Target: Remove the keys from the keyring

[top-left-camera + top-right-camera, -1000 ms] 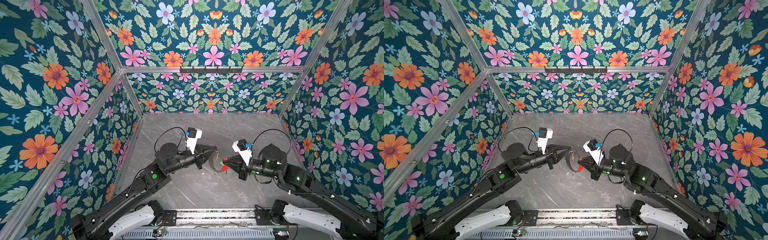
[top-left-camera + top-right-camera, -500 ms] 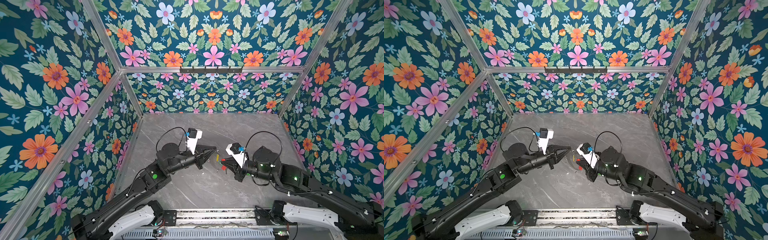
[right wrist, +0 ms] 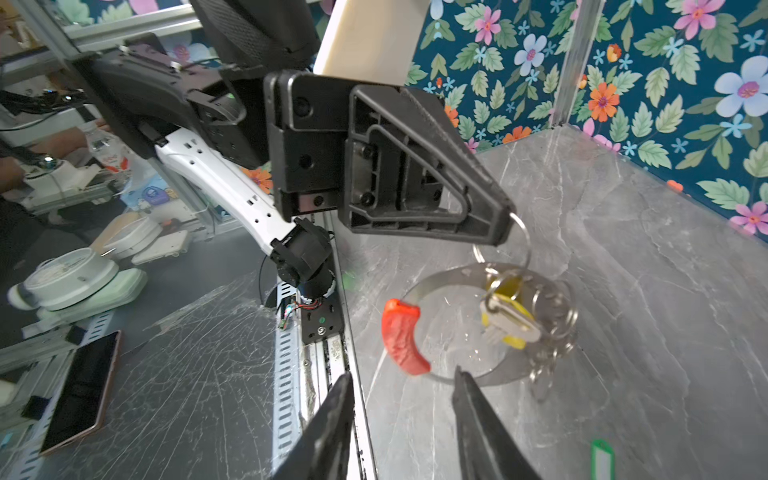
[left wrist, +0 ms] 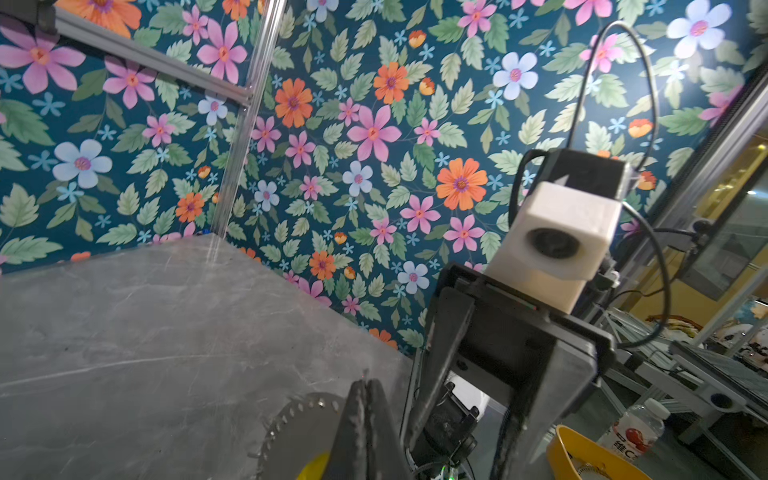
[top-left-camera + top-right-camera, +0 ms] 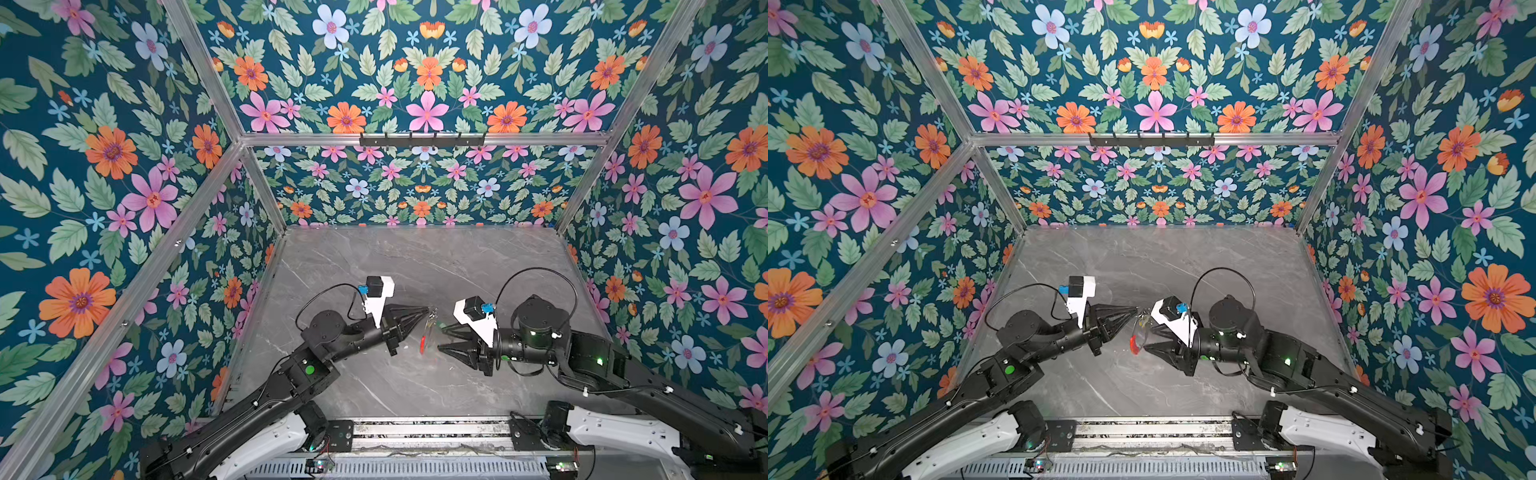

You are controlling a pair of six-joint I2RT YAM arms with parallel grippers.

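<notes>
Here the keyring (red-sleeved) carries a yellow-tagged key.

Your two top views sit high at the front, looking steeply down on the table, both arms shared. Left wrist cam faces the right gripper close-up; right wrist cam faces the left gripper, close.

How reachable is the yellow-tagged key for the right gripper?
Probably yes: the right gripper is open, facing the yellow-tagged key, which dangles from the keyring that the left gripper holds by a small loop; the red sleeve hangs close.
</notes>
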